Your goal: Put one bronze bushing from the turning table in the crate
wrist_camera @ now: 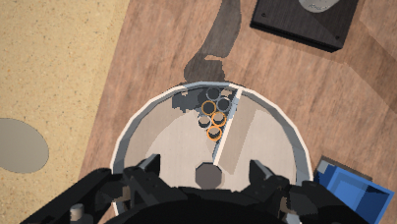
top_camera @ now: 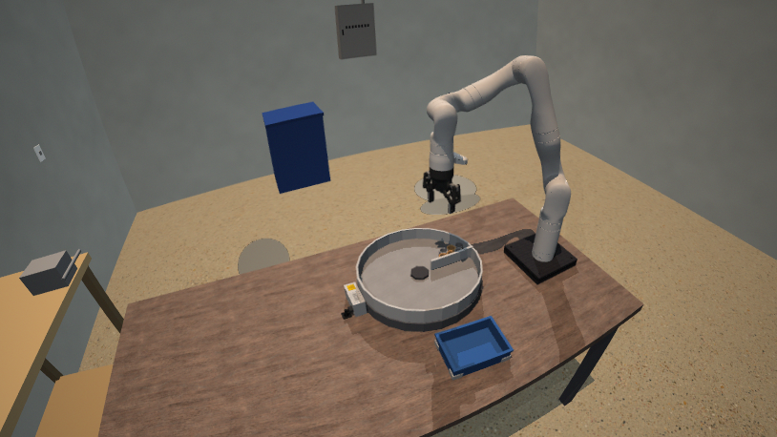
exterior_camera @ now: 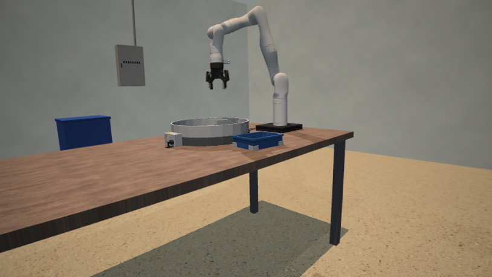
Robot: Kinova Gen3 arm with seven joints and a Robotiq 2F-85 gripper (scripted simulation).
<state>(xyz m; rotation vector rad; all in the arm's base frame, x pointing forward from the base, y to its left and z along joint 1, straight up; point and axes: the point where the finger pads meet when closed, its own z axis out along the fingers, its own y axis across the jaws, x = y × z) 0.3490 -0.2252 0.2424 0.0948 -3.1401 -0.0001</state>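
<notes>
Presently, the gripper [top_camera: 441, 201] [exterior_camera: 217, 86] [wrist_camera: 203, 166] stands with fingers apart above the turntable [top_camera: 418, 315] [exterior_camera: 210, 130] [wrist_camera: 304, 147]. Beneath and off to one side of it, bronze bushings [top_camera: 451, 248] [wrist_camera: 214, 133] sit bunched beside the divider [top_camera: 451, 258] [wrist_camera: 227, 129] — presumably gathered by that wall — crate [top_camera: 473, 347] [exterior_camera: 257, 140] [wrist_camera: 351, 192] lower, opposite side.

Blue cabinet [top_camera: 299, 152] [exterior_camera: 84, 133] near gray-green wall [top_camera: 178, 71] [exterior_camera: 185, 45]; speckled tan floor [top_camera: 195, 228] [exterior_camera: 413, 206] [wrist_camera: 49, 64]; wooden table [top_camera: 244, 353] [exterior_camera: 120, 172] [wrist_camera: 157, 44], dark legs.
</notes>
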